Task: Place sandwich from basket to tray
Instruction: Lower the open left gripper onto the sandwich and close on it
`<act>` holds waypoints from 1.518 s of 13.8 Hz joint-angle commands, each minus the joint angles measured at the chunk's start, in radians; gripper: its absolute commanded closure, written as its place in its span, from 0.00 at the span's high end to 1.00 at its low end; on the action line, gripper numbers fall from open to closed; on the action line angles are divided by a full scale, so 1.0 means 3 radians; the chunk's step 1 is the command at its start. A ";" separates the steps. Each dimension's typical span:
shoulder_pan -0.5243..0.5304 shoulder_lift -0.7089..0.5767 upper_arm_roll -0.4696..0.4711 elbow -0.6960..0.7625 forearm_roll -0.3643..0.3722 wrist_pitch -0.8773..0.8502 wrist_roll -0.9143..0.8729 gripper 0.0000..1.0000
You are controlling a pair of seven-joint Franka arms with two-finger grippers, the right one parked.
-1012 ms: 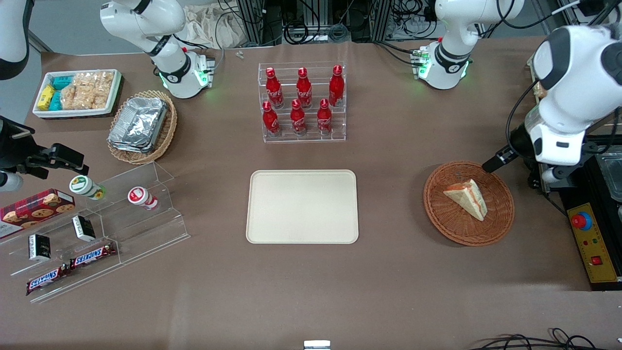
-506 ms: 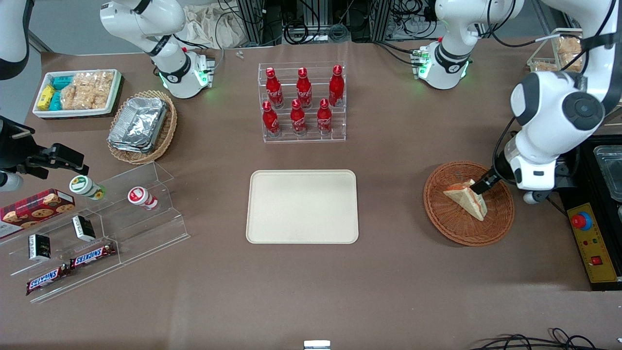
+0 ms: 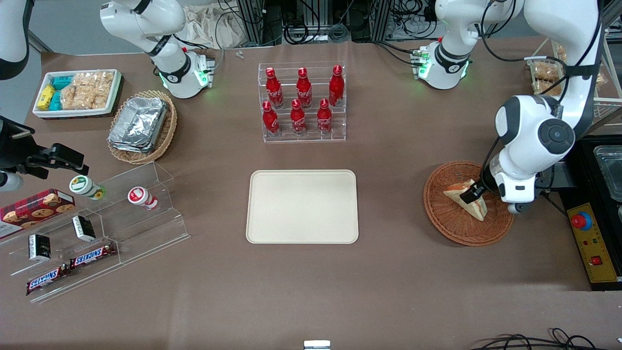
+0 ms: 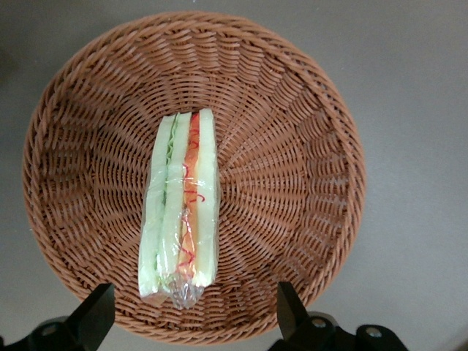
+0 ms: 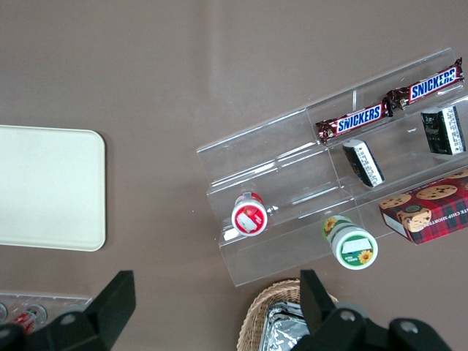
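The sandwich [image 3: 461, 200] is a clear-wrapped white-bread wedge with pink-orange and red filling. It lies in the round reddish-brown wicker basket [image 3: 442, 216] toward the working arm's end of the table. In the left wrist view the sandwich [image 4: 181, 206] lies on edge in the basket [image 4: 292, 183]. My left gripper [image 3: 474, 194] hangs above the sandwich, open, with one fingertip [image 4: 99, 311] to each side of the wedge's end and nothing between them [image 4: 194, 311]. The cream-beige tray [image 3: 302, 206] lies bare at the table's middle.
A clear rack of red bottles [image 3: 302, 102] stands farther from the front camera than the tray. Toward the parked arm's end are a tan basket with foil containers [image 3: 141, 127], a white snack tray [image 3: 77, 92] and a clear stepped display [image 3: 97, 228]. A control box [image 3: 593, 243] sits beside the basket.
My left arm has come down over the basket. The gripper now hangs above the sandwich. The sandwich and basket have not moved.
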 commanded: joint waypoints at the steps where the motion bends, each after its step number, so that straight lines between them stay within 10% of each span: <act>1: 0.0015 0.0025 -0.0006 -0.0136 0.0026 0.0203 -0.0161 1.00; 14: 0.0015 0.0327 0.0060 -0.0157 0.0062 0.0418 -0.0161 0.98; 17: 0.0015 0.0393 0.0060 -0.0152 0.0067 0.0454 -0.0161 0.81; 21: 0.0015 0.0434 0.0055 -0.0152 0.0062 0.0500 -0.0166 0.25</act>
